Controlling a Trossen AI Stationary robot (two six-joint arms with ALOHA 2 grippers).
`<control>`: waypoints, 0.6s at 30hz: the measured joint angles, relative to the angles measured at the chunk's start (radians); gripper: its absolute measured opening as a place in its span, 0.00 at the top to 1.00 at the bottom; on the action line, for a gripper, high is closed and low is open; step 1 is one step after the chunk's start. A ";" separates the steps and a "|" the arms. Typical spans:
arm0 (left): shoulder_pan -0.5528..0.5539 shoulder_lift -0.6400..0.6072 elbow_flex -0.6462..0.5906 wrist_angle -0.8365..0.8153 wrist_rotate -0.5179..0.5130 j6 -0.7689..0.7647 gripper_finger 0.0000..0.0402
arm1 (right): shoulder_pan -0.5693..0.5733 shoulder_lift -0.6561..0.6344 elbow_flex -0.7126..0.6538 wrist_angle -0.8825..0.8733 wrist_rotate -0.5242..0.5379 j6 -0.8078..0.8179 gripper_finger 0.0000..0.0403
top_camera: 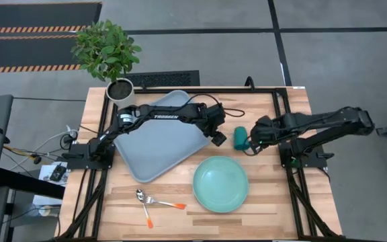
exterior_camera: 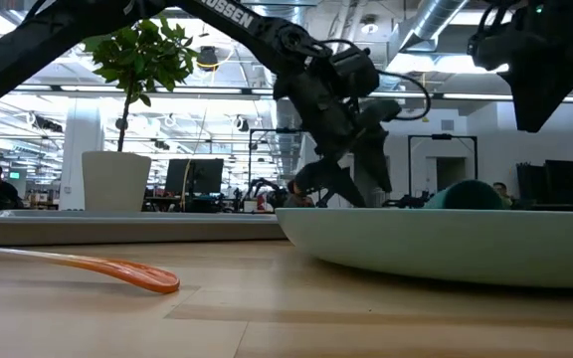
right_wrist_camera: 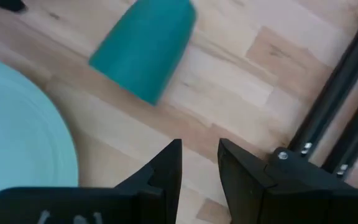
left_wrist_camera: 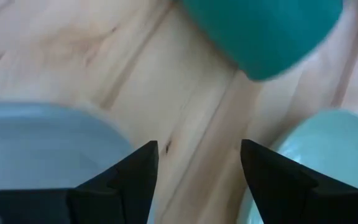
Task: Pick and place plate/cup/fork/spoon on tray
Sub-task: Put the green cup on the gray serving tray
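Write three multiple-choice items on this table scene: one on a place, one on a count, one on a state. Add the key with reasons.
1. Where does the cup lie?
A. On the tray
B. On the bare table between both pincers
C. On the plate

2. How many orange-handled utensils lie near the table's front edge?
A. One
B. Two
C. Four

3. How is the left pincer?
A. Open, holding nothing
B. Shut on the cup
C. Shut on the plate

Key: 1 B, wood surrounds the cup; 2 B, two handles show; 3 A, bare wood shows between its fingers.
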 joint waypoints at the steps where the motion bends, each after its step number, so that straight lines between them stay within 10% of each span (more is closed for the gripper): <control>1: -0.003 -0.009 0.000 -0.029 -0.005 0.011 0.47 | 0.009 0.003 -0.019 0.018 -0.001 0.013 0.68; 10: -0.030 -0.047 0.001 -0.042 -0.156 0.097 0.47 | -0.007 0.013 -0.227 0.386 0.025 0.069 0.68; 18: -0.030 -0.045 0.001 -0.046 -0.226 0.133 0.47 | -0.077 -0.027 -0.247 0.278 0.105 0.135 0.68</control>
